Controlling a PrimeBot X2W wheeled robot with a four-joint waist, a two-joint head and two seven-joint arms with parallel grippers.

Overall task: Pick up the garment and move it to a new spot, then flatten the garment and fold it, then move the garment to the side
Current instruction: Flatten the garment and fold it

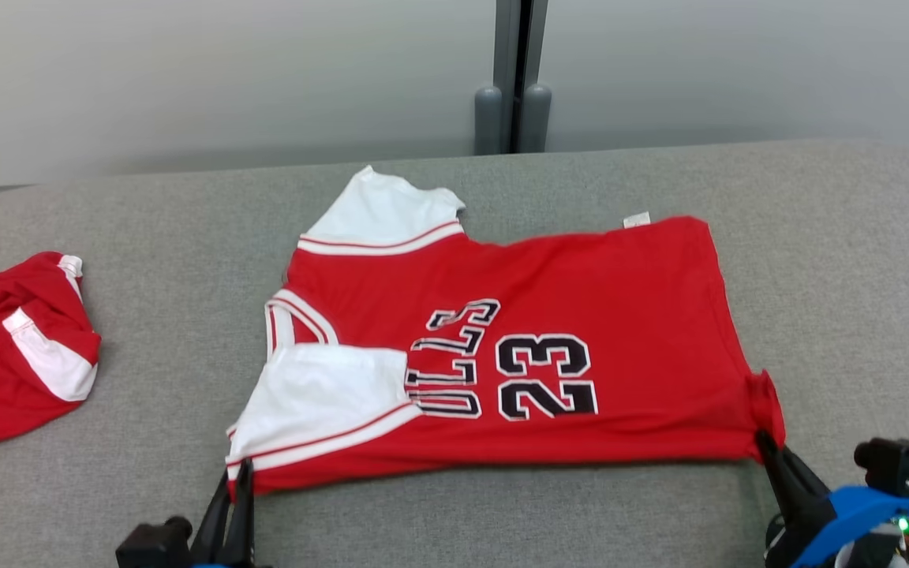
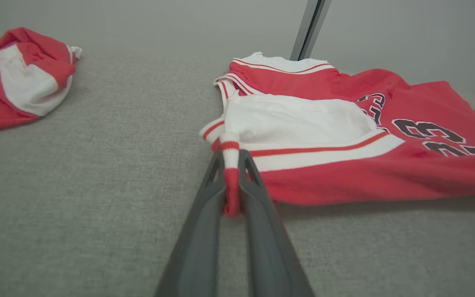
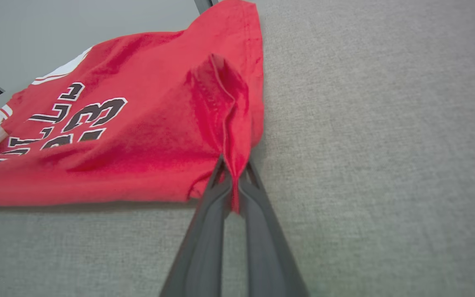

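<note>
the red jersey [image 1: 628, 315], light and limp, lies spread on the grey bench [image 1: 841, 237], left pincer [image 1: 242, 471] closed on its near sleeve corner, right pincer [image 1: 761, 438] on its near hem corner, likely sound holds.

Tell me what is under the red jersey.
The jersey lies on the grey fabric surface, which shows all round its edges. Anything beneath its middle is covered and cannot be seen.
</note>
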